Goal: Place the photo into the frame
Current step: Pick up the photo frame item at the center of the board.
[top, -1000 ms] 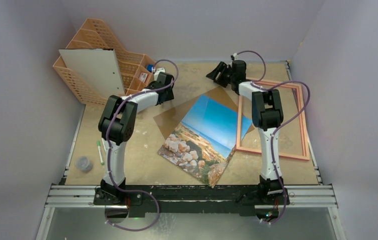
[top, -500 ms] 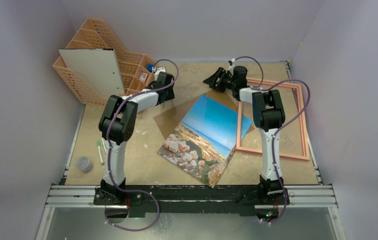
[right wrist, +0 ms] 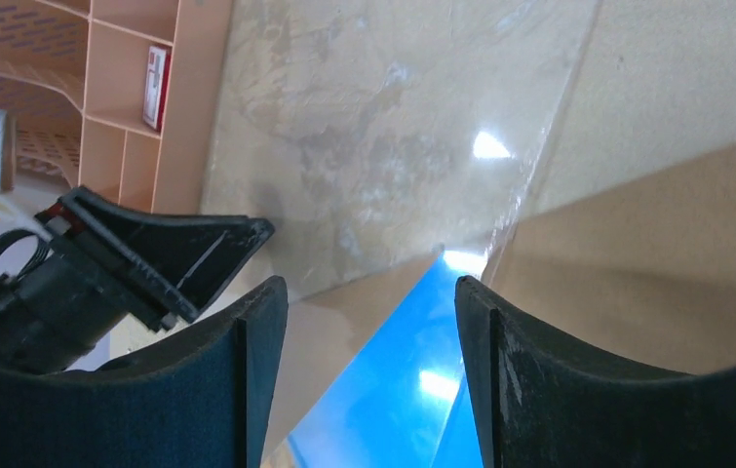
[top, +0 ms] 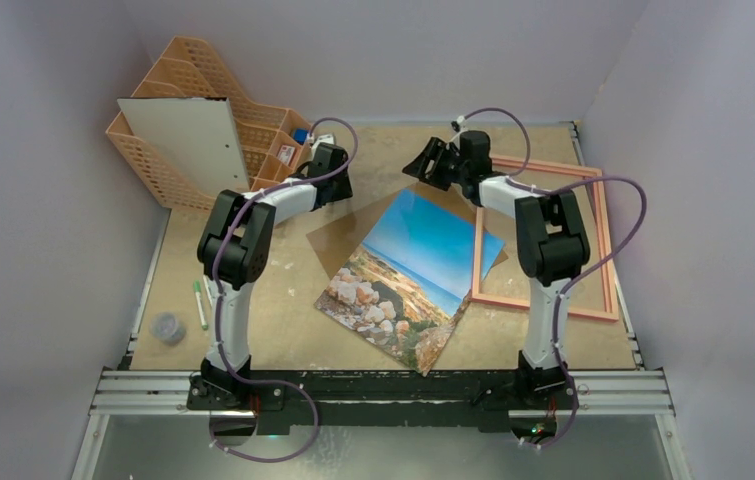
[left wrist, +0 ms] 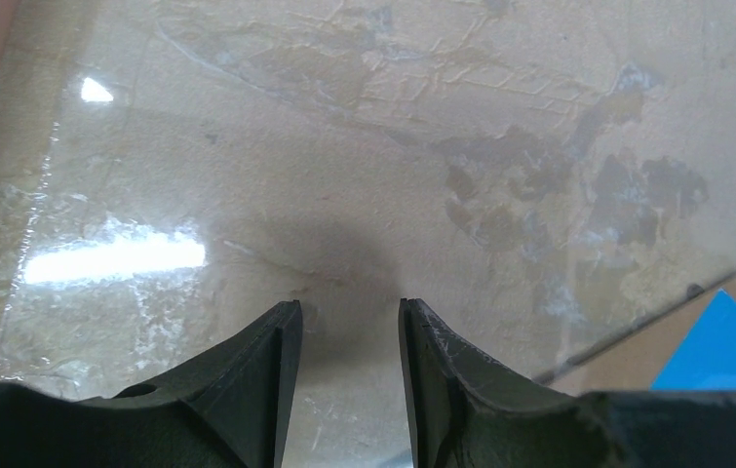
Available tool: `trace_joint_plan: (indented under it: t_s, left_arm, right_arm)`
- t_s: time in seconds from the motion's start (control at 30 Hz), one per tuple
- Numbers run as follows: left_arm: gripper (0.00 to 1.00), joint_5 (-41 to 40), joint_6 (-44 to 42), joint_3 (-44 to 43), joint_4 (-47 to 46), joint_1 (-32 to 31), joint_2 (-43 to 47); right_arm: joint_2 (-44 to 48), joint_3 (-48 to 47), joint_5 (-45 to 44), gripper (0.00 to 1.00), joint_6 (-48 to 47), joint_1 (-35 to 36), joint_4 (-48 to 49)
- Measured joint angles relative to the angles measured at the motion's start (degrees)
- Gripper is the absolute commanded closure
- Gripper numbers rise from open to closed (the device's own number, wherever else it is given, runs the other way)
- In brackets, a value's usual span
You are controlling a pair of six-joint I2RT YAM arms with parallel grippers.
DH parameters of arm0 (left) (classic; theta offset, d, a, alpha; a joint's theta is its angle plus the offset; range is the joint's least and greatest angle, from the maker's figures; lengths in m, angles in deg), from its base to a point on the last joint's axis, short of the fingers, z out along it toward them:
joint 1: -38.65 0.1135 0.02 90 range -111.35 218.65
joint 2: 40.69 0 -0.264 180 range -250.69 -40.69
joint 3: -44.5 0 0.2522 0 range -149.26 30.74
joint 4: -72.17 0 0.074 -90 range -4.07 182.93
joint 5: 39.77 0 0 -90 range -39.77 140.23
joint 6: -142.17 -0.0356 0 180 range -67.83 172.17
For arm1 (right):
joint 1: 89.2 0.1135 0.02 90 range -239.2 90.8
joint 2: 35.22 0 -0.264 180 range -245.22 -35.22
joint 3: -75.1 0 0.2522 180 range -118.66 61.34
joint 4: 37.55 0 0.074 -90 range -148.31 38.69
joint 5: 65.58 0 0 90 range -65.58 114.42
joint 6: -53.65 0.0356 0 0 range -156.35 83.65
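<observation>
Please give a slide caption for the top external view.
The photo lies tilted on a brown board, one corner overlapping the frame, not yet inside it.

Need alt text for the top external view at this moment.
A large rectangular photo print of blue sky and rocky coast lies skewed mid-table on a brown backing board, one corner overlapping the pink-red rectangular picture frame at right. Both arms reach far: left claw beside the orange plastic organiser, right claw open near the photo's far corner.
</observation>
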Motion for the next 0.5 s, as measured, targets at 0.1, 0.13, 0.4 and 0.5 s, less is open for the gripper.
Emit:
trace_joint_plan:
  t_s: [0.1,0.13,0.4,0.5]
  left_arm:
    - [0.57,1.66,-0.17,0.24,-0.07,0.0,0.24]
    - [0.57,2.12,-0.17,0.46,-0.15,0.0,0.39]
    - [0.56,3.43,-0.22,0.94,0.11,0.0,0.76]
    - [0.57,3.45,-0.2,1.4,-0.17,0.0,0.94]
  right_arm:
    - [5.18,4.44,-2.69,0.34,-0.52,0.44,-0.7]
    - [6.71,5.99,-3.17,0.34,-0.55,0.42,-1.09]
    - [12.44,19.23,-4.26,0.33,0.57,3.26,-3.39]
    - [13.22,22.71,-2.01,0.32,2.67,5.6,-1.25]
